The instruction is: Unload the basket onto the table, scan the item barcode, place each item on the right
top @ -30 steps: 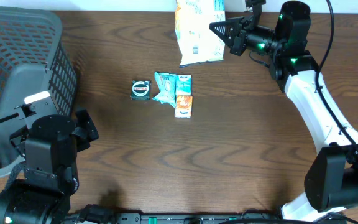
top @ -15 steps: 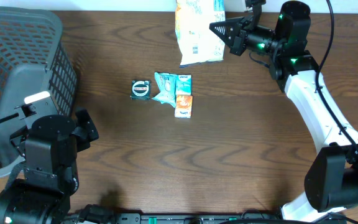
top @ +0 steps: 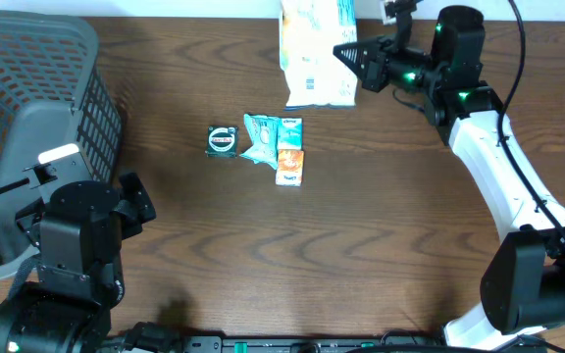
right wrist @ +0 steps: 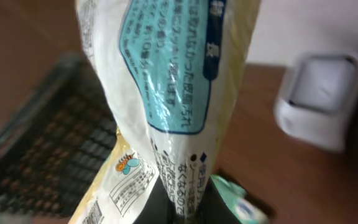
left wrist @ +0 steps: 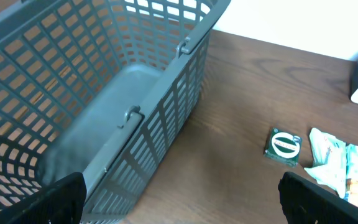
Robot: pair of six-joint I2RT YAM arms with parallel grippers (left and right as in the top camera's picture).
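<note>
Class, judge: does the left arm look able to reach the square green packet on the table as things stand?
Probably yes. The left pincer is open and empty, the square green packet lies on bare table ahead, and the basket stands aside.

Count by kind.
- Baskets: one, a grey basket (top: 27, 59), upper left of the overhead frame.
- Bags: one, a large printed bag (top: 317, 54), top centre.
- Small goods, centre: four, namely one dark square box (top: 223, 141), a crumpled teal packet (top: 260, 138), a flat teal packet (top: 290, 131) and one orange packet (top: 289, 168).
- Robot arms: two, the left arm (top: 72, 255) at lower left and the right arm (top: 498, 167) at right.
- White devices: one, a white device (right wrist: 321, 99), upper right of the right wrist frame.
</note>
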